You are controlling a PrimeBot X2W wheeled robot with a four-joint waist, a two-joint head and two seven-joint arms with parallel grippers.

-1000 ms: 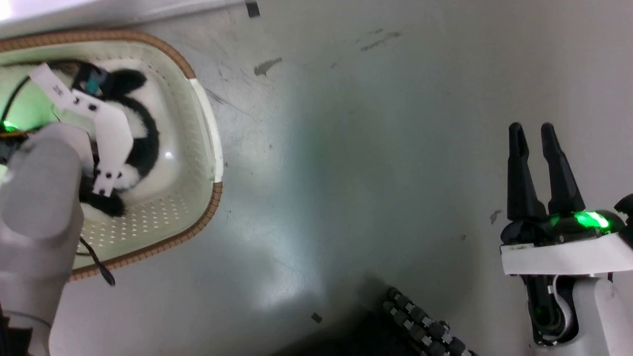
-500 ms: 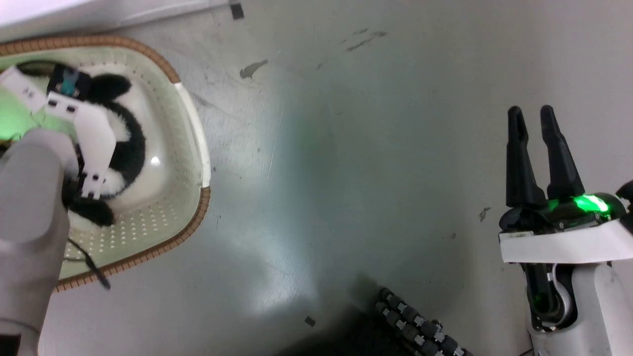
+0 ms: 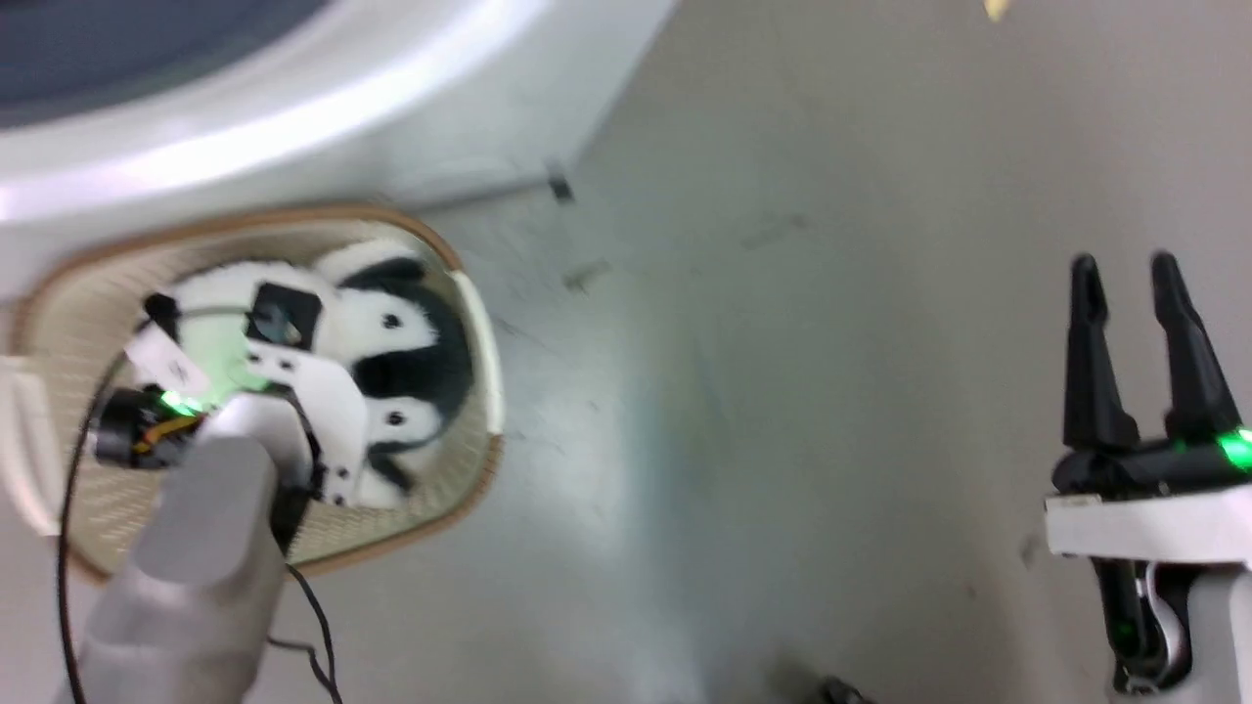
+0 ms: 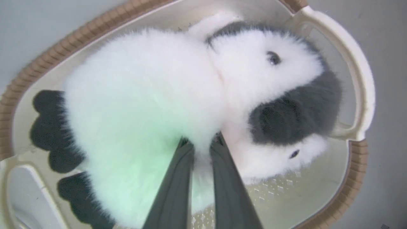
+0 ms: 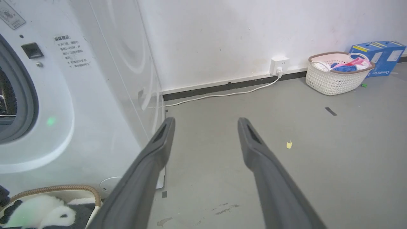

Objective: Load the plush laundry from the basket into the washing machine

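The plush laundry point(image 3: 391, 337), white with black patches and small dark eyes, lies in the cream basket point(image 3: 479, 332) with the brown rim, on the floor at the left of the head view. My left arm point(image 3: 196, 548) reaches down into the basket from above. In the left wrist view my left gripper point(image 4: 202, 143) is shut on the white fur of the plush point(image 4: 143, 89), beside its head. The basket's handle point(image 4: 359, 79) curves past the head. The washing machine point(image 3: 293, 98) stands just behind the basket, its grey door seal point(image 5: 27, 95) in view. My right gripper point(image 3: 1123, 264) hangs open and empty over bare floor.
A second white basket point(image 5: 338, 74) with coloured clothes and a blue box point(image 5: 380, 54) stand by the far wall. A wall socket point(image 5: 279, 63) feeds a white cable along the skirting. A yellow scrap point(image 5: 288, 144) lies on the grey floor. A black cable point(image 3: 313, 626) trails from my left arm.
The head camera has swung up, bringing the washer's front into view. The plush now shows its white face and eyes higher in the basket. The right gripper stays open.
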